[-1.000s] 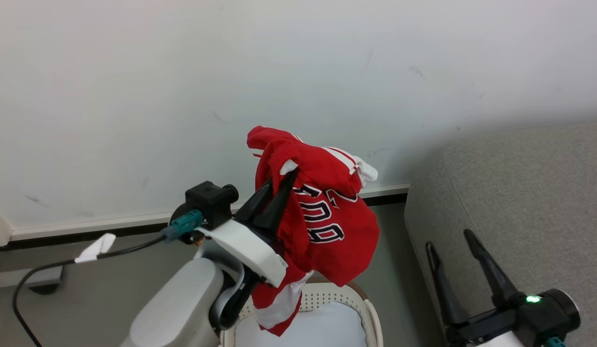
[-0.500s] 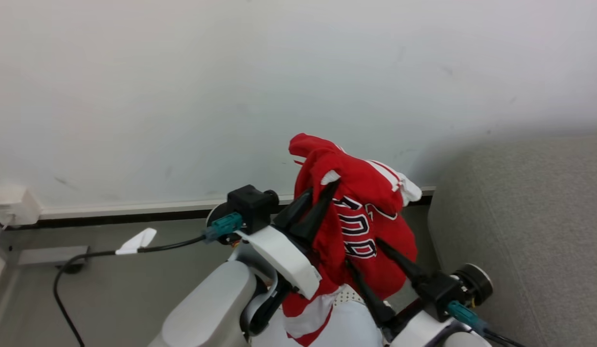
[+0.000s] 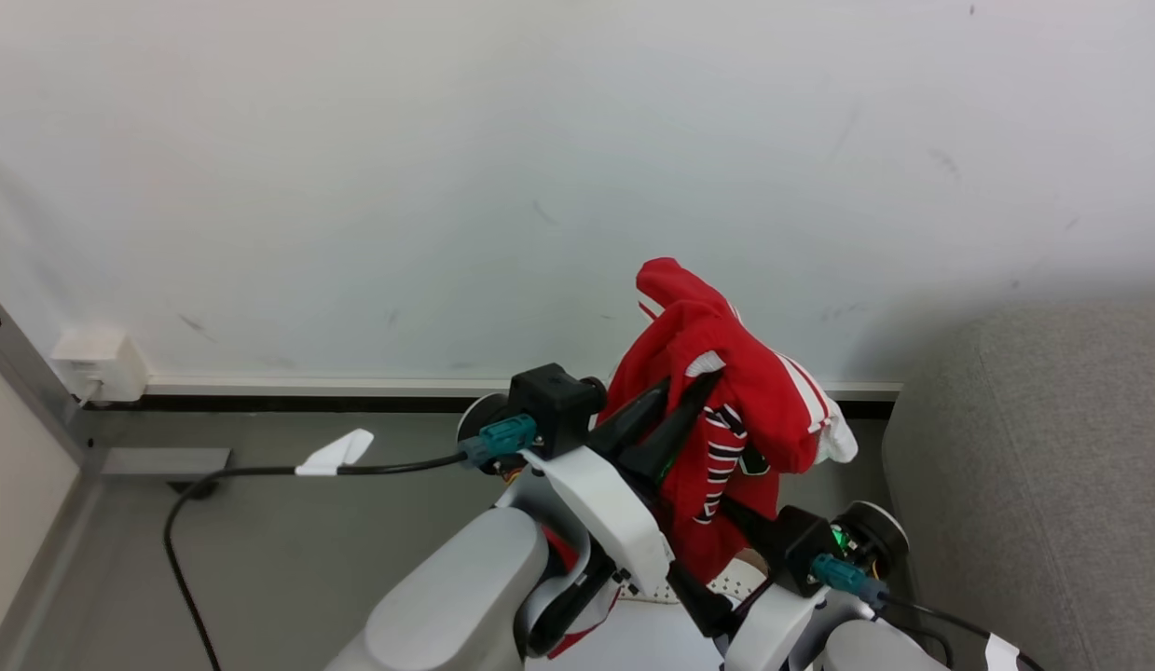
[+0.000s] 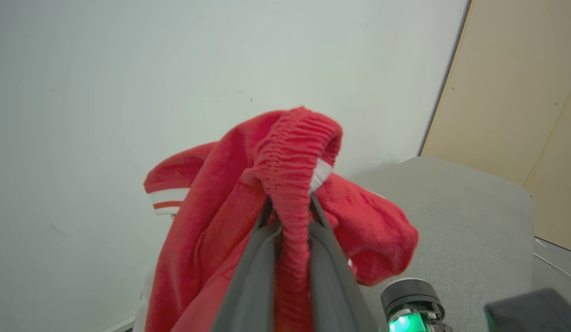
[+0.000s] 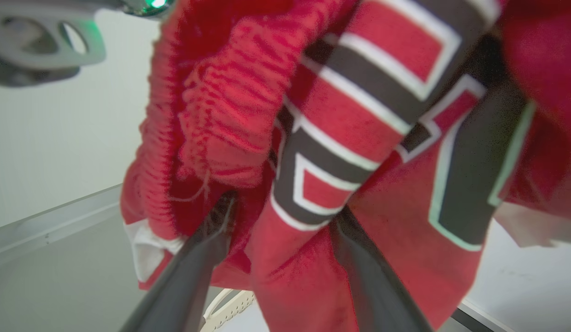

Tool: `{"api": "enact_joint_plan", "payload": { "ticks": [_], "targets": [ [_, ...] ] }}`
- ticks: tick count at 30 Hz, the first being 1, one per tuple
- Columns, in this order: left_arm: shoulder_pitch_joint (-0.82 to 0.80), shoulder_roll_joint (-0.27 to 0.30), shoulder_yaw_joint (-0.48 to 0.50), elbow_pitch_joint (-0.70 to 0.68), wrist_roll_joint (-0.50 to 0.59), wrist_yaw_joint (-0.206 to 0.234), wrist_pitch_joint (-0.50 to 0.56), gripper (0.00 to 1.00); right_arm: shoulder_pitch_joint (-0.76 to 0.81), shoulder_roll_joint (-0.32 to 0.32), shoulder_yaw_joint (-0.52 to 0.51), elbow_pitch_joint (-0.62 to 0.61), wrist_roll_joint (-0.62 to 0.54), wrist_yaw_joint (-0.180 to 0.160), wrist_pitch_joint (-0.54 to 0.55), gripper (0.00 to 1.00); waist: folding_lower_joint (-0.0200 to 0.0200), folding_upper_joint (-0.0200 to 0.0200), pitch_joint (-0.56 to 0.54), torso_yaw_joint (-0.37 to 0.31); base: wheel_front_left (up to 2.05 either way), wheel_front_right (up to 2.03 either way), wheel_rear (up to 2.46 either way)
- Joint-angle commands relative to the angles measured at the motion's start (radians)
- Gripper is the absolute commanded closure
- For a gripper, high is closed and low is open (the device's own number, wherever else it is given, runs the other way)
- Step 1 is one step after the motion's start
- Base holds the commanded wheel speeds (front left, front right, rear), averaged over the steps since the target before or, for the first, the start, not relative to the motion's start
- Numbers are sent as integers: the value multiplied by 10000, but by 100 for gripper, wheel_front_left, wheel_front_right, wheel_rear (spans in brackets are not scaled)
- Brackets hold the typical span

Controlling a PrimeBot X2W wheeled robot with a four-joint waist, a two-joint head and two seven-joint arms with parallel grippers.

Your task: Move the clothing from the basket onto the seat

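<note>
The red clothing (image 3: 726, 391), with white stripes and black lettering, hangs bunched in the air in front of the wall. My left gripper (image 3: 689, 387) is shut on its ribbed waistband (image 4: 290, 157). From below right, my right gripper (image 3: 703, 536) reaches into the hanging fabric. Its fingers (image 5: 193, 272) stand apart with lettered cloth (image 5: 359, 115) between them, and their tips are buried in it. A bit of the basket's perforated white wall (image 3: 737, 583) peeks out beneath the arms. The grey seat (image 3: 1034, 466) is at the right.
A white wall fills the background above a dark baseboard (image 3: 307, 403). A black cable with a white tag (image 3: 335, 454) runs over the grey floor at left, near a wall socket (image 3: 97, 365). A beige panel (image 4: 511, 92) stands beyond the sofa.
The head camera has swung, shifting the sofa rightward in view. My right gripper has moved from beside the sofa in under the hanging clothing. The left gripper keeps holding the garment.
</note>
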Motion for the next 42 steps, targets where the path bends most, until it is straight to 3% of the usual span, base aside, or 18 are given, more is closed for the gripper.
{"api": "enact_joint_plan", "payload": {
  "ticks": [1,10,11,12,13,23,31,33,34,36,39,40,41,42],
  "targets": [
    [-122,-39,-91,1,-102,-51,20,100,-276,91,-116,239,3,-21,7,0,-1,-1,-21,112,0,0,0],
    [-183,-208,-532,63,-360,-82,62,100,-704,496,-388,1223,97,-21,7,0,-1,-1,-137,441,0,0,0],
    [-197,-207,-559,81,-368,-83,59,100,-696,523,-489,1188,105,-21,8,22,-1,-1,-147,453,0,0,0],
    [-206,-204,-563,102,-376,-65,46,100,-668,544,-560,1079,87,-21,8,81,-1,-1,-151,460,0,0,0],
    [-214,-201,-545,134,-409,-34,25,100,-606,559,-608,950,80,-21,7,100,-1,-1,-149,456,0,0,0],
    [-133,-23,-199,781,-638,167,-199,100,231,427,-960,-92,261,-21,5,100,-1,-1,-158,215,0,0,0],
    [44,93,-108,1079,-647,169,-413,99,1398,-55,-1907,-1571,121,-21,4,100,-1,-1,-114,-101,0,0,0],
    [108,125,-143,1013,-605,135,-428,61,1601,-137,-2219,-1862,17,-21,4,100,-1,-1,-111,-193,0,0,0],
    [150,129,-153,952,-624,120,-451,24,1701,-182,-2360,-1994,-8,-21,4,100,-1,-1,-113,-236,0,0,0],
    [194,152,-165,832,-613,97,-468,0,1849,-243,-2620,-2231,-91,-21,4,100,-1,-1,-121,-328,0,0,0],
    [270,196,-118,684,-586,128,-526,0,1971,-347,-2883,-2480,-141,-21,4,100,-1,-1,-123,-469,0,0,0],
    [288,216,-95,677,-564,150,-540,19,1990,-396,-2963,-2548,-190,-21,4,100,-1,-1,-126,-524,0,0,0],
    [307,238,-65,690,-557,161,-556,19,1996,-418,-3044,-2629,-216,-21,4,100,-1,-1,-126,-587,0,0,0],
    [336,235,-5,705,-591,180,-551,0,2002,-447,-3111,-2681,-253,-21,4,100,-1,-1,-126,-651,0,0,0]
  ]
}}
